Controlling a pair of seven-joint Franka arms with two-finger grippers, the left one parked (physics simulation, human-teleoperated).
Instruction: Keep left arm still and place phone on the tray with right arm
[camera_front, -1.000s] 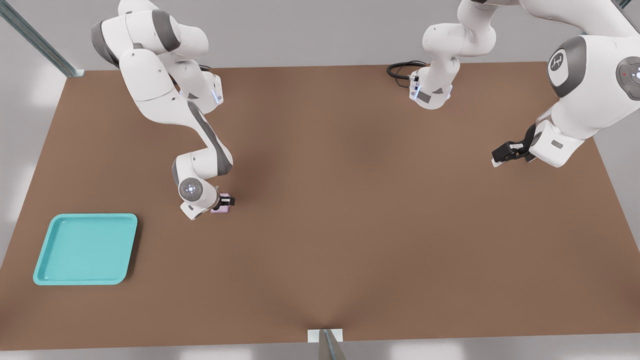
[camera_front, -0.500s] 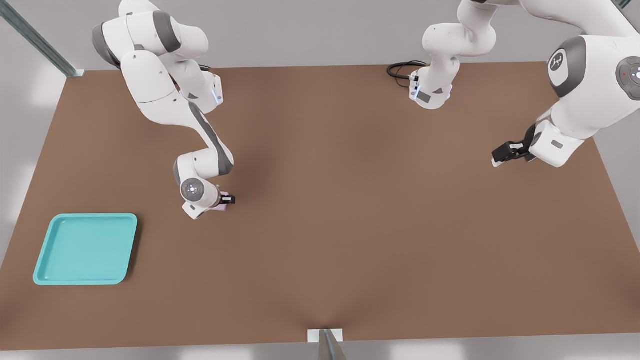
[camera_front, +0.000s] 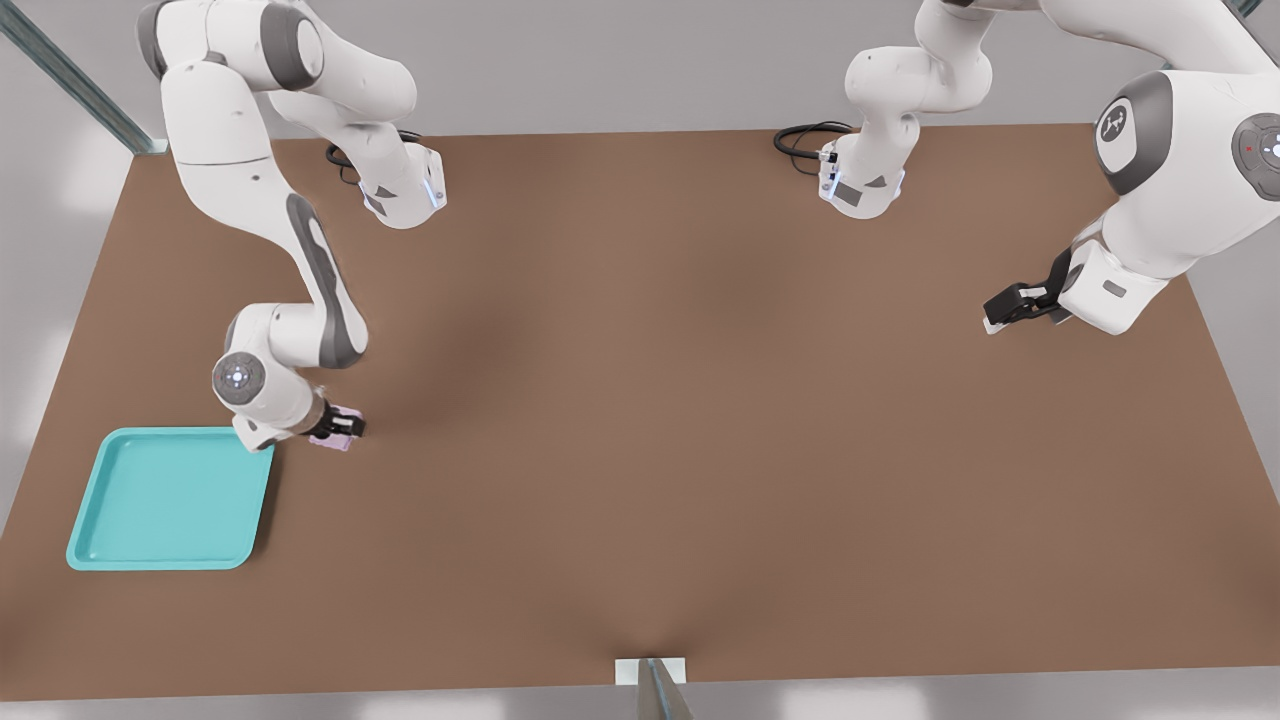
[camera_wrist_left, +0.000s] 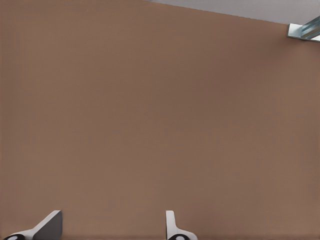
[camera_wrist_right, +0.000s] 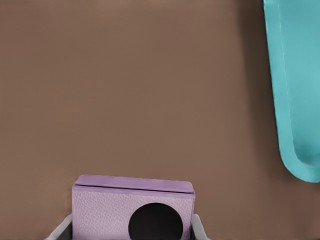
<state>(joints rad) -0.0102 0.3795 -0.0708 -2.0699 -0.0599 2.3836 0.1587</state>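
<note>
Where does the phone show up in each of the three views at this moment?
Front view: the phone sits in the gripper, just off the tray toward the front view's right.
Right wrist view: the phone fills the near edge between the fingers, one black lens showing.
Left wrist view: not in it, only bare table.
Shared landmark: the turquoise tray.
</note>
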